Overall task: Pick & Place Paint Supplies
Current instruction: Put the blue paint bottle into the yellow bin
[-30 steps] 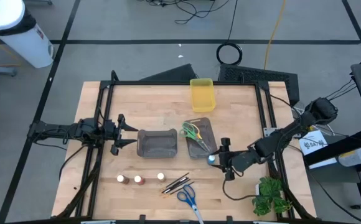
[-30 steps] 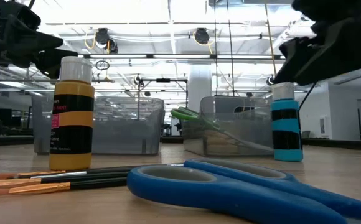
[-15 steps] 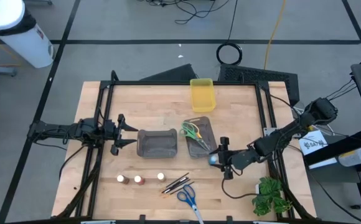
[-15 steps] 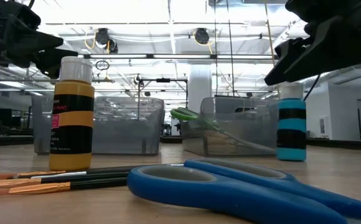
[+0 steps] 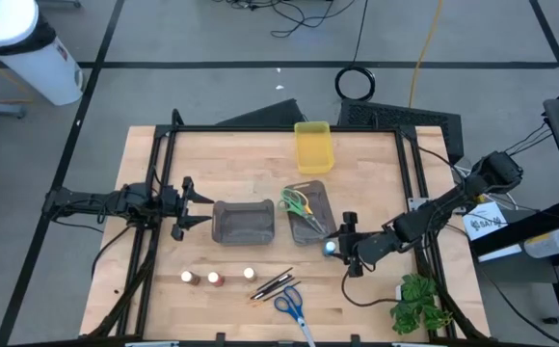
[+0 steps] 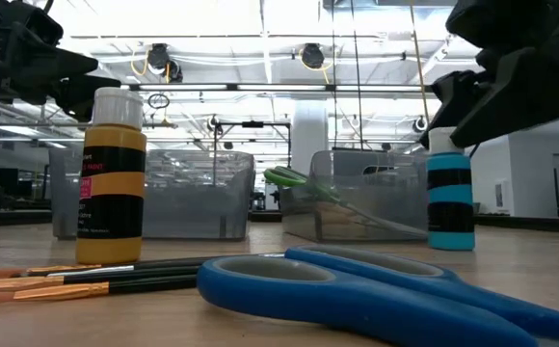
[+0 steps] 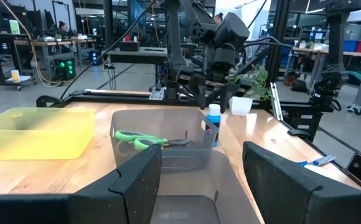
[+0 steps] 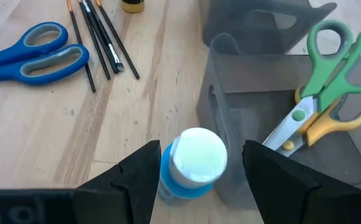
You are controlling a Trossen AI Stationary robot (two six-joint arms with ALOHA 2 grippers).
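The blue paint pot (image 8: pixel 195 160), white-capped, stands upright on the table by the near corner of the right grey bin (image 5: pixel 320 204). My right gripper (image 8: pixel 200 150) is open, a finger on each side of the pot; it also shows in the high view (image 5: pixel 349 246). The green and yellow scissors (image 5: pixel 299 206) lie in that bin. Three small pots (image 5: pixel 216 279), dark brushes (image 5: pixel 272 283) and blue scissors (image 5: pixel 289 306) rest near the near edge. My left gripper (image 5: pixel 200 204) waits open beside the left grey bin (image 5: pixel 243 222). My right gripper comes slanting down from the table's right side, with its fingers beside the blue pot's cap (image 8: pixel 196 155). One finger (image 8: pixel 144 177) stands close against the pot's side, and I cannot tell whether it touches. A gap shows at the other finger.
A yellow bin (image 5: pixel 312 146) sits at the far edge. A leafy plant sprig (image 5: pixel 416 304) lies at the near right corner. Black frame rails (image 5: pixel 154 183) run along the table's sides. Bare wood shows between the bins and the row of pots.
My right gripper has sunk a little about the blue pot's cap. The pot has slid slightly toward the table's right edge and stayed upright.
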